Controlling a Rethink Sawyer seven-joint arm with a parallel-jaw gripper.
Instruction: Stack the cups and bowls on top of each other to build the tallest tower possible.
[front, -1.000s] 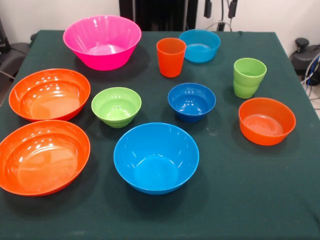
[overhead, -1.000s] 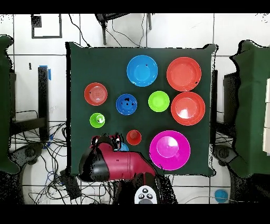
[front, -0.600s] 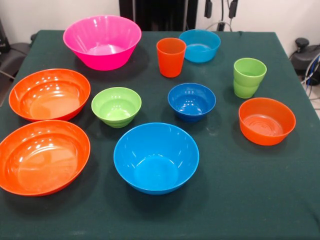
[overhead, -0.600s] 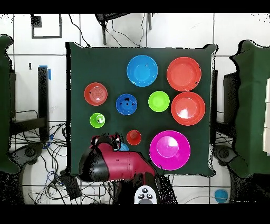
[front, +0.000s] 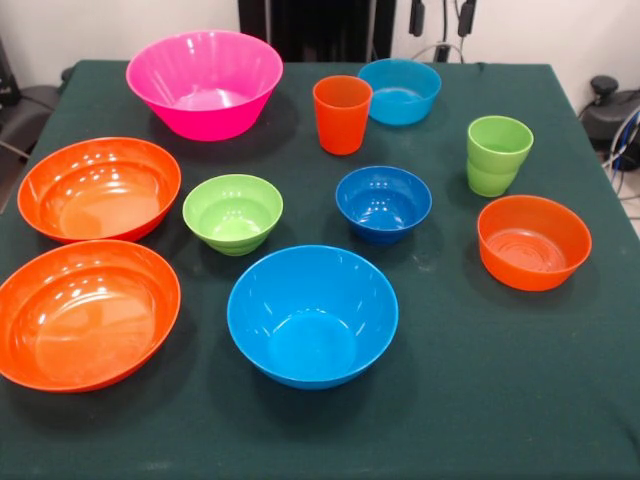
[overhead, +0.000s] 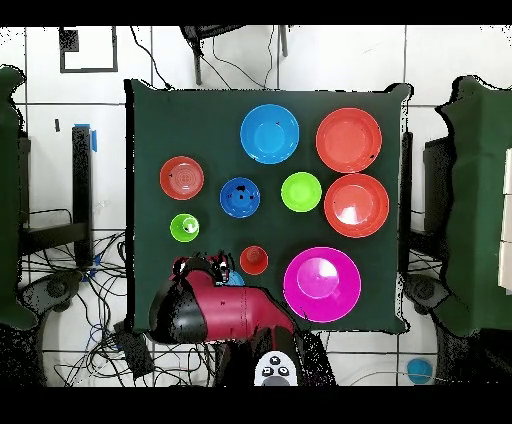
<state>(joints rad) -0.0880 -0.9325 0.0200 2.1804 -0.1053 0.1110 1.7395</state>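
The red and black arm (overhead: 225, 310) sits folded at the table's base edge in the overhead view, and its gripper is spread open. Nearest it stand the small light blue plastic bowl (front: 400, 91) and the orange plastic tumbler (front: 341, 114). The large glossy pink bowl (front: 204, 82) sits beside them. Further out lie the stacked lime green tumblers (front: 497, 155), dark blue bowl (front: 383, 203), small lime green bowl (front: 232, 213), small orange bowl (front: 533, 242), 2 large orange bowls (front: 98, 188) and the large blue bowl (front: 312, 314), all apart on the dark green tablecloth (front: 480, 400).
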